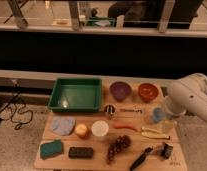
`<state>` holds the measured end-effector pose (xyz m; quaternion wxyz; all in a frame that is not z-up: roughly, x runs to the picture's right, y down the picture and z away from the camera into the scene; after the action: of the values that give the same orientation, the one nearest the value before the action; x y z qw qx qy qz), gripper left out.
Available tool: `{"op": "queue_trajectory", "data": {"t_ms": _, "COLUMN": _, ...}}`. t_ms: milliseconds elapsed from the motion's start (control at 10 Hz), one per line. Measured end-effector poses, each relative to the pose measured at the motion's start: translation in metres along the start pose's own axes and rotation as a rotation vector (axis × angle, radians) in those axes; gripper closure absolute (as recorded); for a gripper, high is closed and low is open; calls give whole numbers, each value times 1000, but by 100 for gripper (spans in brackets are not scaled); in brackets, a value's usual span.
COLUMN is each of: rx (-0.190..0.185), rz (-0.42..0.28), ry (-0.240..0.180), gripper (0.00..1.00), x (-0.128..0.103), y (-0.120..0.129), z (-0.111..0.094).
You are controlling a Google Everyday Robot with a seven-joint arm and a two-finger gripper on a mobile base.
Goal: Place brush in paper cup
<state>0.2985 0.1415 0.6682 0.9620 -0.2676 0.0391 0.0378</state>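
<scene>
The brush [147, 157] lies on the wooden table [97, 162] near its front right corner, its black handle pointing front-left and its dark blocky head to the right. The white paper cup [100, 128] stands upright near the table's middle, next to an orange fruit [82, 131]. My white arm [189, 97] comes in from the right. Its gripper [166, 124] hangs over the table's right side, beside a light-blue cup [157, 115], behind the brush and well right of the paper cup. It holds nothing that I can see.
A green tray [76, 106] sits at the back left, with a purple bowl [120, 91] and an orange bowl [148, 91] to its right. A metal cup [110, 109], a grape bunch [118, 145], a black block [81, 152], a green sponge [51, 148] and a blue cloth [63, 124] are spread around.
</scene>
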Motion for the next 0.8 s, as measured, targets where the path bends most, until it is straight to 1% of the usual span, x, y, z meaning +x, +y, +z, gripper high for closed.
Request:
{"op": "queue_trajectory", "data": {"t_ms": 100, "rx": -1, "rz": 2, "ry": 6, "gripper": 20, "x": 0, "y": 8, "z": 4}}
{"op": "queue_trajectory", "data": {"t_ms": 300, "rx": -13, "rz": 0, "ry": 17, "gripper": 20, "x": 3, "y": 26, "z": 13}}
{"op": "queue_trajectory", "data": {"t_ms": 400, "rx": -28, "rz": 1, "ry": 22, "gripper": 20, "x": 6, "y": 36, "z": 19}}
{"op": "queue_trajectory", "data": {"t_ms": 600, "rx": -50, "rz": -7, "ry": 24, "gripper": 20, "x": 6, "y": 46, "z": 28}}
{"op": "queue_trajectory", "data": {"t_ms": 800, "rx": -79, "rz": -4, "ry": 27, "gripper": 20, "x": 12, "y": 57, "z": 36}}
